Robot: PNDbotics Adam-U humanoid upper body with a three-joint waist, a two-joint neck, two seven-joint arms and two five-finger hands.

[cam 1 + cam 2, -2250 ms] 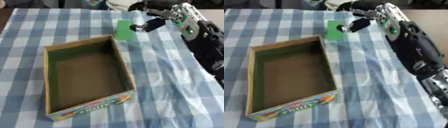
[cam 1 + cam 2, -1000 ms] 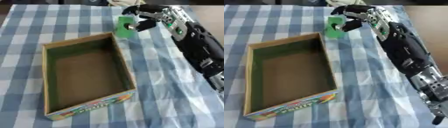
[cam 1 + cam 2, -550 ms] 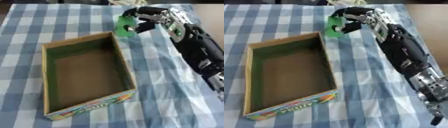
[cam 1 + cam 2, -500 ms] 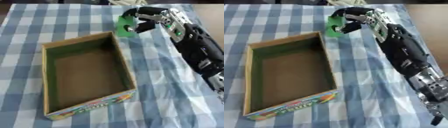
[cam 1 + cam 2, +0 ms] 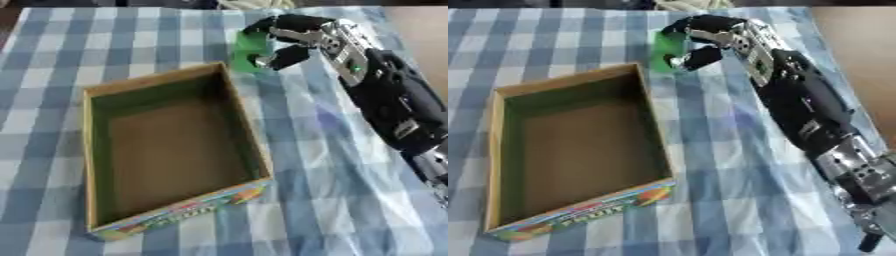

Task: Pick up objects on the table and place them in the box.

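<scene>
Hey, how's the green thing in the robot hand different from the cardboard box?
The green object is small and held by the right robot hand beyond the box's far corner; the cardboard box is much larger and sits on the checked tablecloth. The object is plain green; the box is brown, open and empty. Both show green.

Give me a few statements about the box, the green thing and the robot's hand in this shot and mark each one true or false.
1. The right hand has its fingers curled round the green object. True.
2. The green object lies inside the box. False: it is in the hand, just past the box's far right corner.
3. The box holds nothing that can be seen. True.
4. The box stands on a bare wooden table. False: it stands on a blue and white checked cloth.
5. The left hand is pressing on the box's rim. False: no left hand shows in either view.
</scene>
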